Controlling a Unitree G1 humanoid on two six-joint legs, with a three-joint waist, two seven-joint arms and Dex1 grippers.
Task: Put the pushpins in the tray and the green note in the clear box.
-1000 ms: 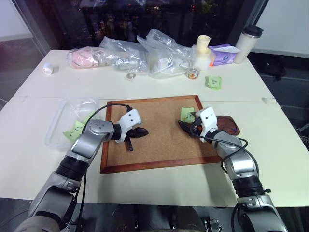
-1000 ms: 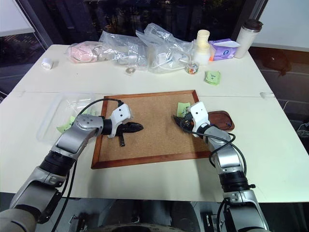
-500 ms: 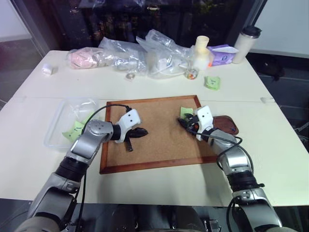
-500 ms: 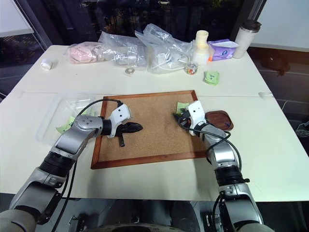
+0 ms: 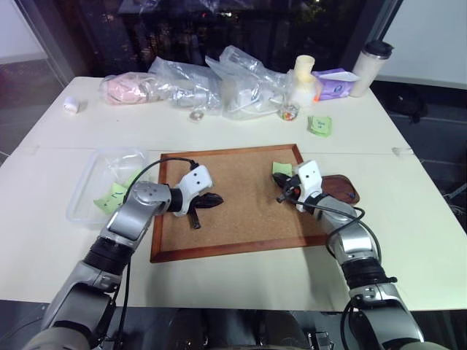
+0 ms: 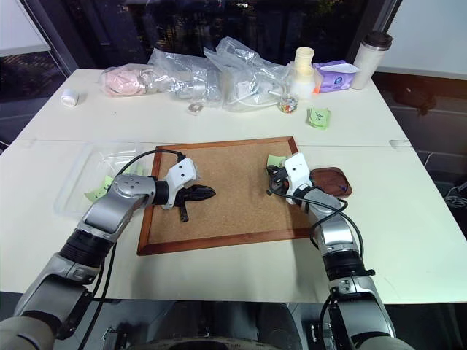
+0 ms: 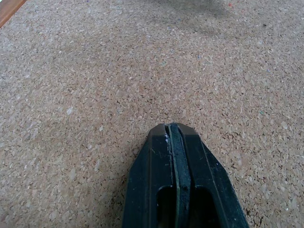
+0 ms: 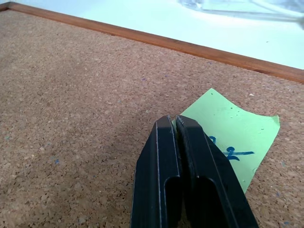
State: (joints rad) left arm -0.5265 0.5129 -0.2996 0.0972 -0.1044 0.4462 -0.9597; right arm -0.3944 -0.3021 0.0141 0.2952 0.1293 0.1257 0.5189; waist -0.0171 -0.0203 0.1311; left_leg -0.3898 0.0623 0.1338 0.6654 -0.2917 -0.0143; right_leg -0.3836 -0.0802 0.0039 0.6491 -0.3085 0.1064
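cork board point(image 5: 241, 200): centre of frame, on the desk point(image 5: 408, 240)
clear box point(image 5: 91, 182): left of the board
note point(image 5: 282, 169): board's upper right corner
tray point(image 5: 344, 188): just right of the board
bags point(image 5: 233, 76): top centre

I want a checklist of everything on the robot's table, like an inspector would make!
Surface: white table bearing a cork board.
Job's things: green note flat on the cork board's far right corner; brown tray beside the board; clear box at the left, green paper in it; pushpins too small to tell.
Clutter: plastic bags, small jar, cream bottle, purple packet, tumbler, another green note, tape roll.
Claws: left claw shut over bare cork; right claw shut at the green note's edge.
Cables: black cables along both arms.
Surroundings: dark windows behind.
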